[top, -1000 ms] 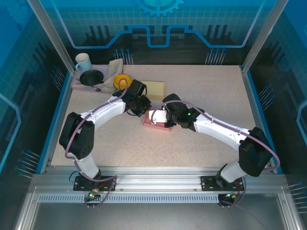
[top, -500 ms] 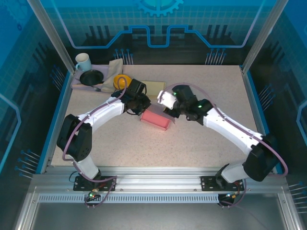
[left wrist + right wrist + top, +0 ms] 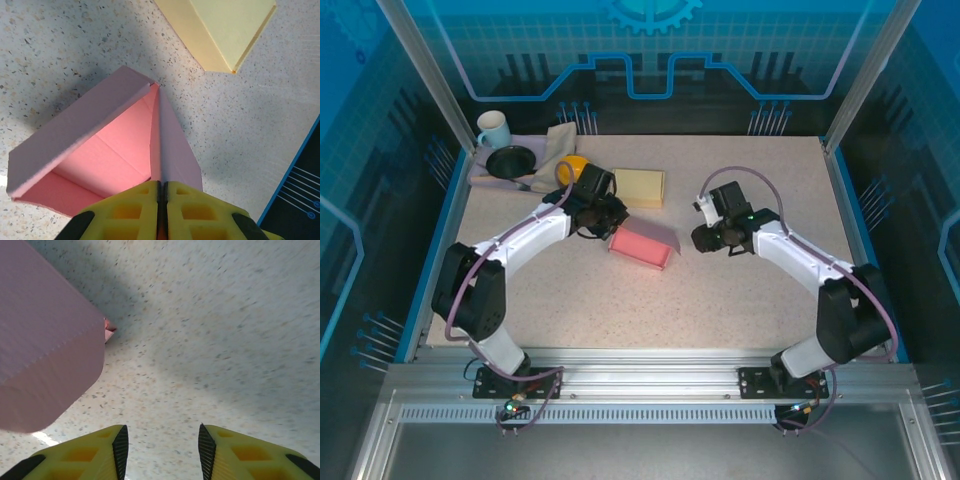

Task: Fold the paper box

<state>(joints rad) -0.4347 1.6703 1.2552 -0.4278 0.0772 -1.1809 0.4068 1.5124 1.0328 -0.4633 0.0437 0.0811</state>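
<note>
The pink paper box [image 3: 643, 246] lies on the speckled table near the middle, its lid partly raised. In the left wrist view the pink paper box [image 3: 100, 150] gapes toward the camera, showing its inside. My left gripper [image 3: 610, 222] sits at the box's far left end, shut on a thin side wall of it; the yellow fingers [image 3: 130, 210] pinch that wall edge-on. To the right of the box my right gripper [image 3: 703, 238] hovers apart from it, open and holding nothing. In the right wrist view the box's corner [image 3: 45, 355] lies left of the right gripper [image 3: 162, 450].
A flat yellow paper box [image 3: 639, 187] lies just behind the pink one. At the back left a cloth [image 3: 545, 155] carries a mug [image 3: 492, 129], a black bowl [image 3: 510, 160] and a yellow object [image 3: 571, 168]. Blue rails edge the table.
My right gripper let go of the pink box, opened and drew back to the right. The box's lid now stands partly raised. The left gripper kept its pinch, shifting slightly back.
</note>
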